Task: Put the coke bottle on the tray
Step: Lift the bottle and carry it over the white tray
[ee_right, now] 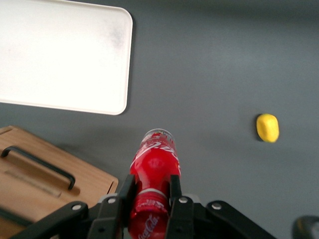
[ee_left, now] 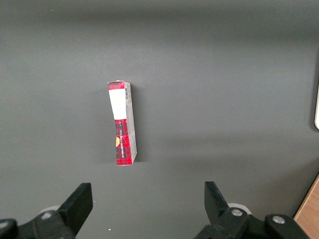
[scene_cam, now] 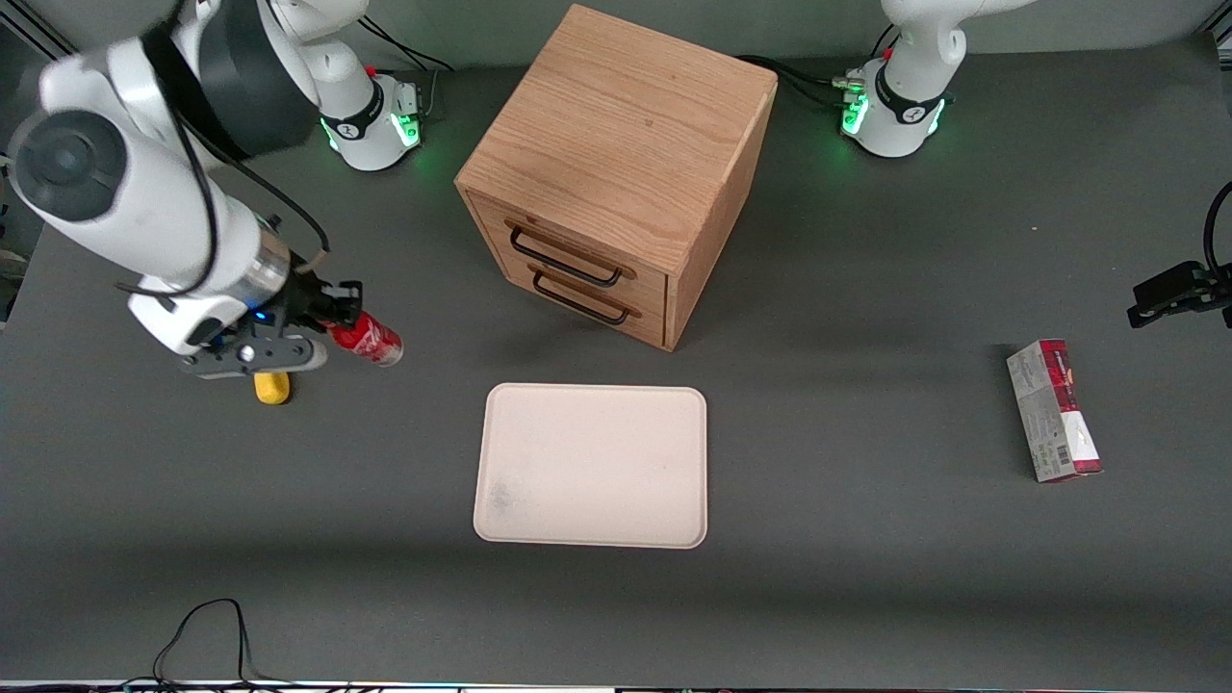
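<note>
front view: the tool (scene_cam: 332,313) hangs above the bench (scene_cam: 866,577) toward the working arm's end, well apart from the tray (scene_cam: 592,466), and is clamped on the bottle (scene_cam: 367,340). the bottle is off the bench, tilted, its clear base pointing toward the tray and its cap end hidden between the fingers. a yellow lump (scene_cam: 271,387) lies on the bench just below the tool, farther out from the tray than the bottle. the tray lies flat with nothing on it, a grey smudge at one corner. a wooden drawer box (scene_cam: 616,173) stands farther from the camera than the tray, its two drawers with dark handles turned toward the tray's working-arm corner. a carton (scene_cam: 1054,411) lies toward the parked arm's end, well apart from the tray.

left wrist view: the carton (ee_left: 122,123) lies alone on the bench (ee_left: 224,74) — red and grey, with a white patch at one end.

right wrist view: the tool (ee_right: 149,196) grips the bottle (ee_right: 153,174) by its upper part, one finger (ee_right: 175,191) on each side. the bottle's base points toward the tray (ee_right: 60,57) but is apart from it. the drawer box (ee_right: 35,184) sits near the tray's edge, and the yellow lump (ee_right: 267,127) is well apart from the tray.
</note>
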You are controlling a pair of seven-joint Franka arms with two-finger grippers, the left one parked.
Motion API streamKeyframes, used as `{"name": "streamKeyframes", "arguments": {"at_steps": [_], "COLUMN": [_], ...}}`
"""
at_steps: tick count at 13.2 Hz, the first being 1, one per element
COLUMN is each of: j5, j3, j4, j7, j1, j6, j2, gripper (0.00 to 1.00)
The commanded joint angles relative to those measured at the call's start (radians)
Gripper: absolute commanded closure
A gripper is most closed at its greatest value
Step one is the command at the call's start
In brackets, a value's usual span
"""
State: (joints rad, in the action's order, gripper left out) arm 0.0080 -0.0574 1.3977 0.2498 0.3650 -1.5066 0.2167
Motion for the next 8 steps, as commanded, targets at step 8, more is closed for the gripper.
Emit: {"name": "streamKeyframes", "arguments": {"at_steps": [8], "j5": [0.006], "j3": [0.008], "j4": [-0.328], "j7": [-0.007], "j1": [0.000], "j6": [0.063], "j2": [0.194], "gripper": [1.00]}}
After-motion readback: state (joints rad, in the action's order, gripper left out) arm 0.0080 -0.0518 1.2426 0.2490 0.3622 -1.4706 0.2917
